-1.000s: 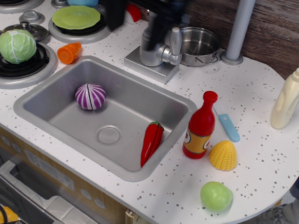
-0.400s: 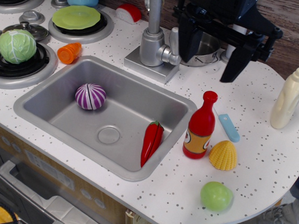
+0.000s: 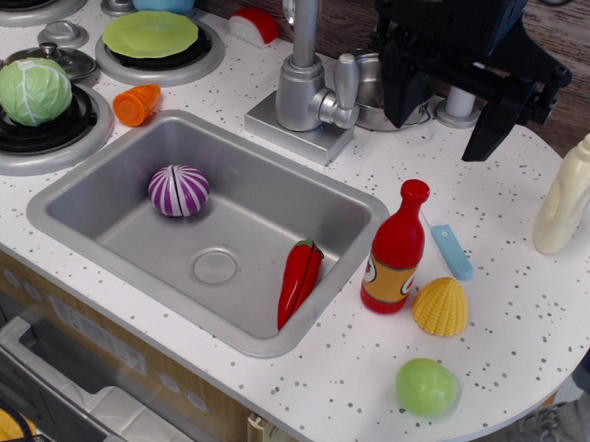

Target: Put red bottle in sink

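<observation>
**Red bottle upright on the counter, gripper spread above and behind it**

Red bottle (image 3: 394, 249) stands upright on the speckled white counter (image 3: 508, 334), just beside the right rim of the sink (image 3: 125, 221) and outside the basin. Its yellow-orange label faces forward and its rounded cap is clear of any contact. The gripper (image 3: 450, 115) hangs above and behind the bottle, well apart from it, with its two black fingers (image 3: 486, 128) splayed wide and nothing between them.

Neighbouring items crowd the grasp zone. A yellow corn piece (image 3: 441, 306) sits just beside the bottle's base on the right, and a blue knife (image 3: 451, 249) lies close behind it. A red chili pepper (image 3: 299, 278) leans against the sink's right inner wall, and a purple onion half (image 3: 178, 190) rests further left in the basin.

Probable hazards, judged from this layout: the bottle is tall, narrow and glossy, so a finger striking the cap or neck on descent would likely tip it, perhaps onto the corn. A grip on the tapered neck could slip. A descent offset to the right risks catching the corn or knife. Release low over the basin may land the bottle on the pepper.
</observation>
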Action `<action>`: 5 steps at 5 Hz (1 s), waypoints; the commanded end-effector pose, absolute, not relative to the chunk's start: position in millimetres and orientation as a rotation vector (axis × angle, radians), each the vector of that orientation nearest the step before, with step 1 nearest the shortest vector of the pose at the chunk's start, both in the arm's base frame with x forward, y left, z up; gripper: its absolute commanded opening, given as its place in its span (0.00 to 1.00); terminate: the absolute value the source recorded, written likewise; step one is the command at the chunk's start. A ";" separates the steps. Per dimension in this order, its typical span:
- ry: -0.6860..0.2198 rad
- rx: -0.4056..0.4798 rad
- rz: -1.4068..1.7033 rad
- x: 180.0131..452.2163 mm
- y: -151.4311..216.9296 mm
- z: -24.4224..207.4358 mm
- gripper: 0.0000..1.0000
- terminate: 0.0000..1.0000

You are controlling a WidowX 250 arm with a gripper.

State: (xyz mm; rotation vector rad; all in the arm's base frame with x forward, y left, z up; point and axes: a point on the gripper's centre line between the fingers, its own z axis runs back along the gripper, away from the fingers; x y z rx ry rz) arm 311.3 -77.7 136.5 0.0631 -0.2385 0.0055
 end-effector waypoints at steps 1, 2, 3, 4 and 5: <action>-0.285 0.015 0.047 322.2 -77.8 122.5 1.00 0.00; -0.249 -0.006 0.047 320.4 -76.3 113.8 1.00 0.00; -0.243 -0.024 0.048 317.7 -75.8 107.9 1.00 0.00; -0.210 -0.046 0.047 309.3 -71.4 100.9 1.00 0.00; -0.201 -0.045 0.045 303.1 -66.3 98.2 1.00 0.00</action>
